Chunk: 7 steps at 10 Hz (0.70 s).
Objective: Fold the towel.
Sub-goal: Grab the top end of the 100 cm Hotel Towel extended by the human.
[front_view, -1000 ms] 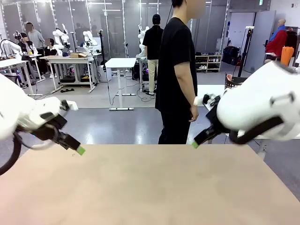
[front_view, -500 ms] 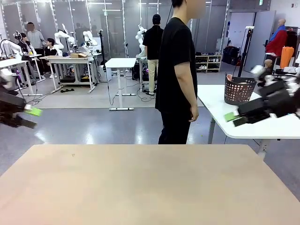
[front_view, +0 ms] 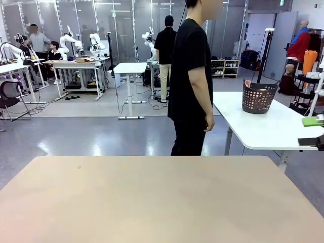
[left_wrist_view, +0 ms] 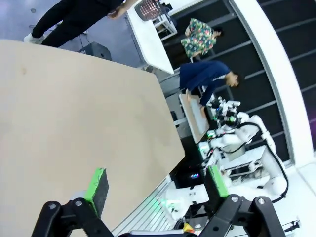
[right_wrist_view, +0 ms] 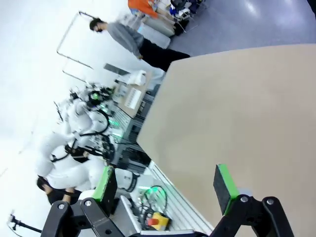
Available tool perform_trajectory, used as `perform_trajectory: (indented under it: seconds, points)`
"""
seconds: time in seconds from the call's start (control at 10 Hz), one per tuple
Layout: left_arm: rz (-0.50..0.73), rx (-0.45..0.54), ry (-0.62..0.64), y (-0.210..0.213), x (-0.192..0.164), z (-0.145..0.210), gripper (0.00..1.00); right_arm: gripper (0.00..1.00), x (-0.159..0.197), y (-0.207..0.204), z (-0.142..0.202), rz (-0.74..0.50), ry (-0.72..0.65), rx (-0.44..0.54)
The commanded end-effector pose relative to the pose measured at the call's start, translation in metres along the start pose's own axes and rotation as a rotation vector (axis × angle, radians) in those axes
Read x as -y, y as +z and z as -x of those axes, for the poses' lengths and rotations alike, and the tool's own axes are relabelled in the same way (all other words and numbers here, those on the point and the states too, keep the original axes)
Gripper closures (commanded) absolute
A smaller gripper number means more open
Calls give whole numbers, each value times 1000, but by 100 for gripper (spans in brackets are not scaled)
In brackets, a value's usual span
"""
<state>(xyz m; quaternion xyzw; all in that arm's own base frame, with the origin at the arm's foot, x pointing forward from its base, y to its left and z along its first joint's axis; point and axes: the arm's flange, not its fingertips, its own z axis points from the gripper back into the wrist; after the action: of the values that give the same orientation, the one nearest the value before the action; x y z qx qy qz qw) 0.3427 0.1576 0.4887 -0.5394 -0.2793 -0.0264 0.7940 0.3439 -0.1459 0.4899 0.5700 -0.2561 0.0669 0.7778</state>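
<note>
Widely spread: left gripper (left_wrist_view: 158,181) and right gripper (right_wrist_view: 165,185), green rectangular pads (left_wrist_view: 97,183), smooth flat beige tabletop (left_wrist_view: 74,98) beyond both.

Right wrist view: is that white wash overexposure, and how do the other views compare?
Right wrist view: yes, upper left blown out to white, a person there soft, open right gripper crisp; left wrist view: evenly exposed, rolled, open left gripper sharp; front view: sharp, table matte, light patches glaring off the floor beyond it.

Glossy grey floor (front_view: 101,136), white table (front_view: 253,126)
</note>
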Motion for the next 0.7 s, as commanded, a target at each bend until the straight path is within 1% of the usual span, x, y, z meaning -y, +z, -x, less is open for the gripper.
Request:
perform_trajectory:
  seconds: [0.0,0.2,0.3,0.4,0.5,0.6]
  points:
    - [35,52,82,9,-15,10,0,0,-4,13,-1,-14,-54,26]
    - [-1,109,113,28,-22,21,0,0,2,29,9,10,-92,59]
    - [-14,140,149,29,-23,23,0,0,4,32,12,10,-99,74]
    - [-18,136,135,23,-20,23,0,0,7,26,11,7,-78,57]
    - [-12,100,124,35,-31,26,0,0,8,36,14,18,-67,54]
    - [-12,100,124,35,-31,26,0,0,8,36,14,18,-67,54]
